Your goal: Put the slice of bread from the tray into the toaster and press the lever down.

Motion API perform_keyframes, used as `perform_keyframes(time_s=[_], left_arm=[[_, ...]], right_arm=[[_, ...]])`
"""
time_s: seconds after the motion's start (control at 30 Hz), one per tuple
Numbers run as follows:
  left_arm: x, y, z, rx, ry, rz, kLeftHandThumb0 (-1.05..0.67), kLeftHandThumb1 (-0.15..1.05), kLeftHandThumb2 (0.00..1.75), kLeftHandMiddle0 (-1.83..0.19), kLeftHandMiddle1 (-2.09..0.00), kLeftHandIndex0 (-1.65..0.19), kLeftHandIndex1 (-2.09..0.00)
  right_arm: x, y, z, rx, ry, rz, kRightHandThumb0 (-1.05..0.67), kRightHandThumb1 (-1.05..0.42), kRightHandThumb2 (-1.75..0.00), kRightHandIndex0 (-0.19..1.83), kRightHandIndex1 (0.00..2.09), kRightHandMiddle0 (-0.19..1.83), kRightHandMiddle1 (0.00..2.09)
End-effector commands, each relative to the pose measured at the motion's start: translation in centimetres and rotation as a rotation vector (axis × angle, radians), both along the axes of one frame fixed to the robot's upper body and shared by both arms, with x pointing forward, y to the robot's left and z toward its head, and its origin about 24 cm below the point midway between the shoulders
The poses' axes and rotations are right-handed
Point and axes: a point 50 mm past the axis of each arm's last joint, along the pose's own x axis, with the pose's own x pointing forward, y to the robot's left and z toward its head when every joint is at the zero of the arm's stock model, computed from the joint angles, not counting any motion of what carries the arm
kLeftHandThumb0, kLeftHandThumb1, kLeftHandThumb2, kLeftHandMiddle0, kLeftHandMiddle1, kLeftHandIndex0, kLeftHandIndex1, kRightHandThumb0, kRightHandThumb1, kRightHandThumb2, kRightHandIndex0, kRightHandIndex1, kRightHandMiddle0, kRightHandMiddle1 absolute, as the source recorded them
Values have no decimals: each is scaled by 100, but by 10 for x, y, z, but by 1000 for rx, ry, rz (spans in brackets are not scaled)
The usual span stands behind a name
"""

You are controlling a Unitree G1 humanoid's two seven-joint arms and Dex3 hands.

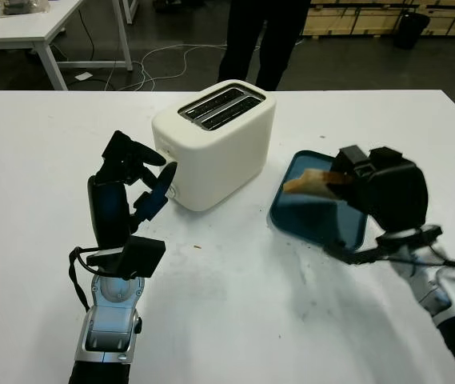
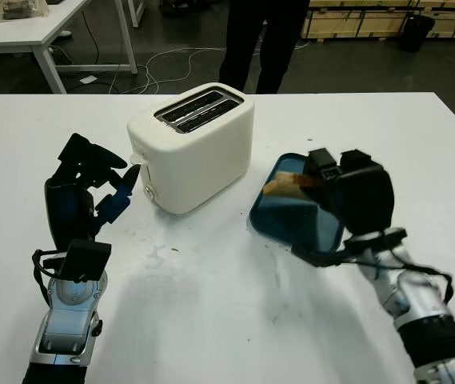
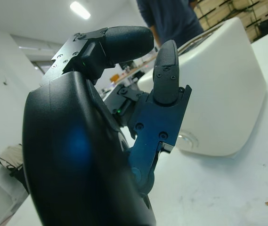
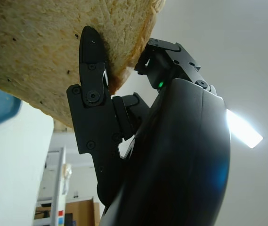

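Nearest the robot, the two forearms rise from the bottom edge of the white table point(image 1: 235, 320). The left hand point(image 1: 135, 186) is raised above the tabletop just beside the toaster's near-left end, holding nothing, its black fingers point(image 3: 164, 70) pointing toward the toaster's side without touching it. In the left wrist view a round knob point(image 3: 186, 140) sits low on the toaster's end face, close behind those fingers.

On the other side, the right hand point(image 2: 335, 188) is clamped on the slice of bread point(image 2: 285, 184), lifted over the dark blue tray point(image 1: 317, 210). In the right wrist view one finger point(image 4: 92, 70) presses flat against the pale, porous face of the slice while the others close on it from behind. The slice juts out from the hand toward the toaster, tilted, above the tray's far-left part; whether its lower edge touches the tray cannot be told. The tray lies flat on the table just to the right of the toaster, near it but apart.

The cream two-slot toaster point(image 1: 215, 144) stands upright at mid-table, set at an angle, both slots point(image 1: 221, 108) open upward.

Beyond the table's far edge a person point(image 1: 261, 36) in dark trousers stands on the grey floor, with white cables point(image 1: 155, 68) trailing to the left and another white table point(image 1: 43, 28) at the far left.
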Motion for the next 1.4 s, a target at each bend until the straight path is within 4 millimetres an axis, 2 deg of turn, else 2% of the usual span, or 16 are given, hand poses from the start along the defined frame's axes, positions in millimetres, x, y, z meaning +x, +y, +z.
perform_keyframes(time_s=[0.0,0.13,0.2,0.23,0.33,0.43,0.47,0.53,0.67,0.73,0.77,0.8,0.87,0.97,1.17,1.37], left_arm=[[-1,-1,1,1,-14,-4,-22,76,42,-90,-175,-45,-172],[-1,-1,0,6,-11,1,-22,76,43,-91,-175,-45,-172],[-1,-1,0,2,-7,1,-22,76,43,-91,-175,-45,-171],[-1,-2,0,0,-5,0,-22,76,43,-91,-175,-45,-171],[-1,-2,0,-10,-4,-8,-21,76,43,-91,-175,-45,-171],[-1,-3,0,-4,-2,1,-22,76,43,-90,-175,-44,-171],[-1,-3,0,-2,-3,3,-22,76,43,-90,-175,-44,-172],[-1,-3,0,3,-2,3,-21,76,44,-90,-175,-44,-172],[-1,-3,-1,-7,2,-2,-21,76,44,-90,-175,-43,-173],[-1,-3,-1,-4,4,0,-22,76,44,-90,-175,-44,-173],[-1,-4,-1,-6,4,-3,-21,76,44,-90,-175,-44,-172],[-1,-4,0,-6,4,-5,-20,77,44,-89,-175,-44,-173],[0,-5,1,-11,3,-11,-20,77,45,-89,-175,-43,-174],[1,-5,1,-12,-3,-21,-20,76,46,-89,-175,-42,-174],[2,-5,2,-11,-8,-21,-20,76,46,-91,-175,-42,-174],[2,-4,3,-18,-3,-15,-22,76,46,-91,-175,-43,-172]], right_arm=[[12,-9,32,38,-32,42,-52,-92,-38,84,175,50,174],[32,-19,73,110,96,185,-54,-92,-42,82,175,47,175],[43,-21,90,171,191,243,-52,-92,-40,79,175,46,175],[49,-19,101,203,236,271,-45,-92,-32,76,175,48,174],[63,-8,129,271,316,396,-34,-92,-20,72,175,53,168],[75,7,156,265,333,446,-23,-92,-11,72,171,66,150],[77,11,162,250,325,447,-20,-92,-7,78,165,76,131],[81,24,177,195,296,452,-22,-92,-5,85,161,88,118],[86,50,200,35,201,429,-39,-92,-8,97,162,96,118],[87,62,206,-43,144,418,-45,-92,-12,101,166,97,129],[87,67,209,-76,116,417,-49,-92,-17,103,171,90,151],[88,73,210,-109,86,418,-52,-92,-19,105,173,87,162],[88,84,212,-180,34,419,-52,-92,-23,109,174,86,172],[88,97,214,-256,-32,428,-51,-92,-28,109,174,85,174],[88,122,215,-354,-124,466,-50,-92,-26,112,175,88,175],[89,138,206,-434,-148,492,-45,-92,-24,110,175,84,175]])
